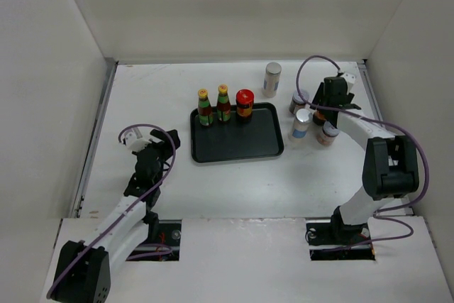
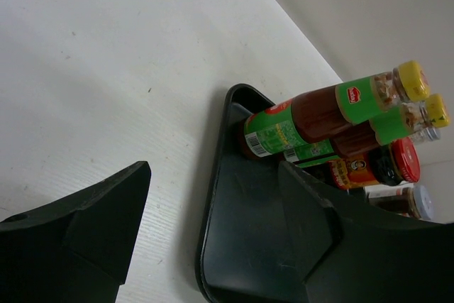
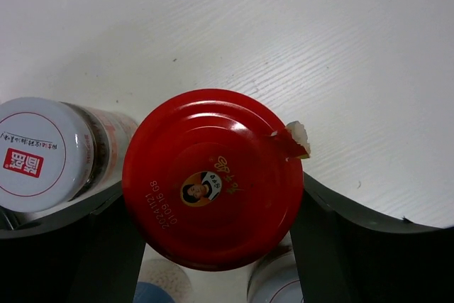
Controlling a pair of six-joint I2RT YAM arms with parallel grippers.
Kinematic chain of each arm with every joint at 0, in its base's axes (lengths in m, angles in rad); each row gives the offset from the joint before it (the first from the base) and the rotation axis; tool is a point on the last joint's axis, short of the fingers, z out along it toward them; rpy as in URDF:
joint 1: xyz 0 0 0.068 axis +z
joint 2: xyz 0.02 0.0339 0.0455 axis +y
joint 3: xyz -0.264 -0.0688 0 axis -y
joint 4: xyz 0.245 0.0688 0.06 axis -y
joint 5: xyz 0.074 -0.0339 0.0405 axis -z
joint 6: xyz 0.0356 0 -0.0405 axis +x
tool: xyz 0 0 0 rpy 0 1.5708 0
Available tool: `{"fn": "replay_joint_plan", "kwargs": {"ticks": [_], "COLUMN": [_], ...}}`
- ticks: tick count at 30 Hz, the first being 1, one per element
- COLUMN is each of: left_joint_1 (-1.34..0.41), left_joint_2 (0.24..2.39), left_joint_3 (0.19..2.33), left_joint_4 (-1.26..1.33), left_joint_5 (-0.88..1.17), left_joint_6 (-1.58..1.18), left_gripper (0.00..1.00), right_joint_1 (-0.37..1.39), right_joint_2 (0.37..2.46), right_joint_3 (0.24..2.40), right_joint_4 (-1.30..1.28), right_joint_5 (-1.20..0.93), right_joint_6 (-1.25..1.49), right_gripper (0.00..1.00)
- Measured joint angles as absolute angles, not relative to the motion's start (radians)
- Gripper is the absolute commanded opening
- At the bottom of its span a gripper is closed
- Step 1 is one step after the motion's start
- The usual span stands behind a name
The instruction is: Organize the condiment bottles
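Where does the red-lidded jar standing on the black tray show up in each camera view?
Top external: red-lidded jar at the middle of the tray's back edge.
Left wrist: far right, below the yellow-capped bottles.
Right wrist: absent; the red lid there belongs to a second jar.
Shared landmark: the tray.

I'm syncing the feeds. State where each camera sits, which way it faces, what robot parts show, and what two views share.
Top external: high behind the bases, looking down on the table, black tray, left arm, right arm.
Left wrist: on the left gripper, low, facing across the table to the tray's corner; both fingers show.
Right wrist: on the right gripper, looking straight down on a red-lidded jar; its fingers flank it.
Shared: top and left wrist both show the sauce bottles on the tray.
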State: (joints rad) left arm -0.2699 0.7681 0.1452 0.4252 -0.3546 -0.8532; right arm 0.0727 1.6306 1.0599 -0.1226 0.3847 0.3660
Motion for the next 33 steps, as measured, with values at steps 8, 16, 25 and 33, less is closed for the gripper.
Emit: {"fn": "replay_joint_plan", "kwargs": {"ticks": [8, 16, 25, 33], "left_joint_1": [-0.283, -0.292, -0.296, -0.296], "left_joint_2": [0.797, 0.806, 0.804, 0.786], "left_joint_3": [0.145, 0.145, 0.145, 0.145], "left_joint_4": [0.445, 0.469, 0.474, 0.474], "left_joint_5": [-0.353, -0.353, -0.351, -0.352], "left_joint_6": [-0.852, -0.852, -0.845, -0.837], "left_gripper": [0.71, 0.71, 0.71, 0.7], "right_joint_1": [0.084, 0.156, 0.402, 0.519], "right_joint_2": [1.537, 1.385, 1.449, 1.65], "right_joint_3": [1.024, 1.023, 1.172, 1.27], "right_joint_4": [-0.087, -0.02, -0.013, 0.053], "right_joint_5": [0.415, 0.442, 0.446, 0.419], "right_joint_6": [0.329, 0.272, 0.186, 0.198], "right_gripper": [0.56, 0.56, 0.56, 0.56]}}
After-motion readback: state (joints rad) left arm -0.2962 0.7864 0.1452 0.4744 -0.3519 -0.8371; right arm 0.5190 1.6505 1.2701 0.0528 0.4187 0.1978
